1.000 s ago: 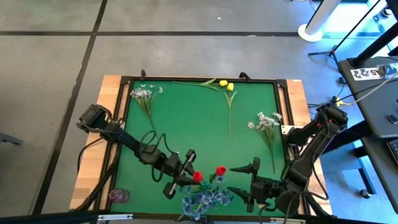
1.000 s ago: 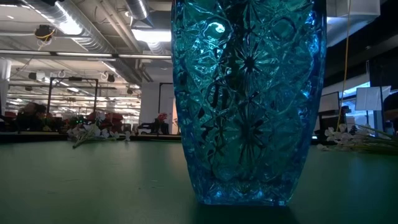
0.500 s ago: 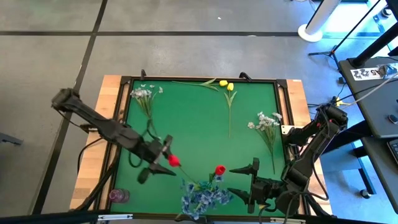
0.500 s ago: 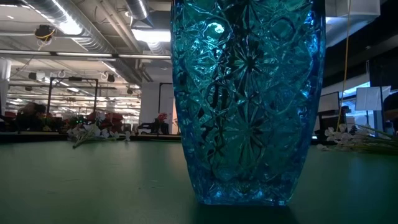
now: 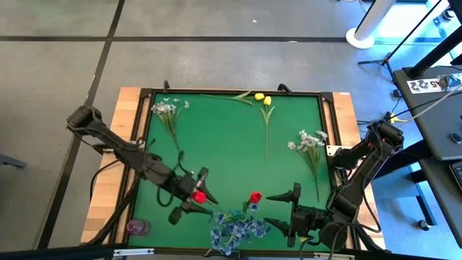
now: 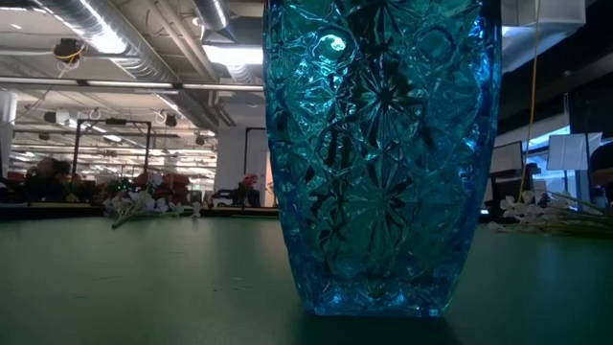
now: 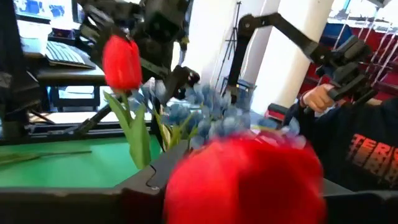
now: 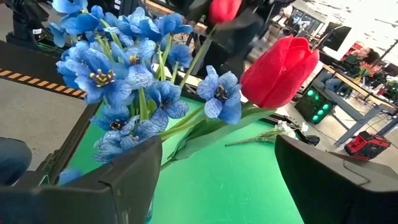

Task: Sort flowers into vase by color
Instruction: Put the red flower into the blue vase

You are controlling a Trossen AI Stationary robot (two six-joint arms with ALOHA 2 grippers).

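Observation:
A blue glass vase (image 6: 383, 153) stands at the table's near edge. It holds a bushy blue bunch (image 5: 234, 230) and an upright red tulip (image 5: 255, 197). A second red tulip's head (image 5: 198, 196) sits left of the vase, in the gap between the fingers of my open left gripper (image 5: 192, 201), which points level toward the vase. My right gripper (image 5: 283, 210) waits wide open just right of the vase, a finger on either side of the blooms (image 8: 124, 68). Two yellow tulips (image 5: 262, 100) and white sprays (image 5: 167, 108) (image 5: 310, 141) lie flat on the green mat. My left gripper has the second red tulip's head (image 7: 242, 180) lying between its two level fingers. The head fills the gap. I cannot tell whether the fingers press its sides. Its green stalk (image 5: 214, 210) slants from the head toward the vase.
A small pink vase (image 5: 138, 227) stands on the green mat at its near left corner. The middle of the green mat (image 5: 231, 144) is bare. A person (image 7: 348, 143) sits beyond the table's right side.
My left gripper has drawn back from the vase toward the table's left edge and tipped up to level. The red tulip's head has gone with it, away from the vase, while the stalk still slants toward the vase.

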